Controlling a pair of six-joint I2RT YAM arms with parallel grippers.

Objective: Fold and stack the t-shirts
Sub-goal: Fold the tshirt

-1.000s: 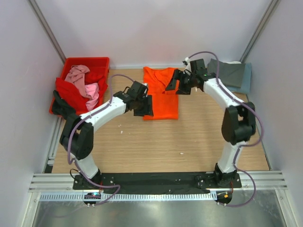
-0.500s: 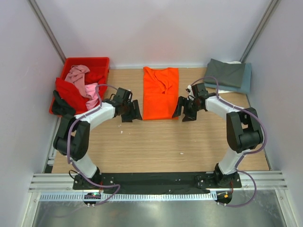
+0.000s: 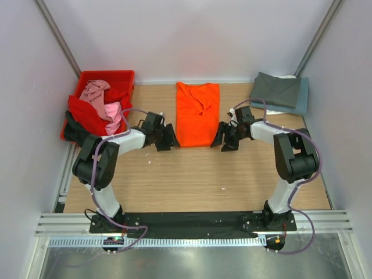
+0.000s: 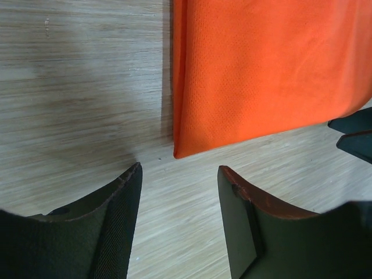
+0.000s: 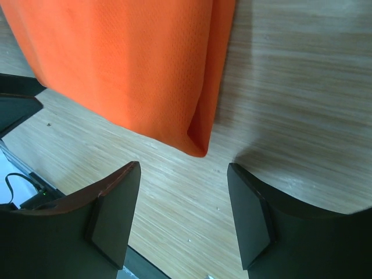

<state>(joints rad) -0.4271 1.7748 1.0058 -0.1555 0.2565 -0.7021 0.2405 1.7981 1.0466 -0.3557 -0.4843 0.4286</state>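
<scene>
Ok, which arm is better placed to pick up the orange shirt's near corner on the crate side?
Left. The left gripper, open, sits just short of that corner of the orange shirt; the right gripper, also open, faces the opposite near corner.

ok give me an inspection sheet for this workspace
surface: wooden table
job's things: orange shirt flat mid-table, folded narrow; grey shirt folded on blue shirt, far right; red shirt and pink shirt heaped in crate, far left
clutter: pale speck on the wood
claws: left claw and right claw open, empty, one at each near corner of the orange shirt
cables: purple cables along both arms
surroundings: white walls, metal rail in front
</scene>
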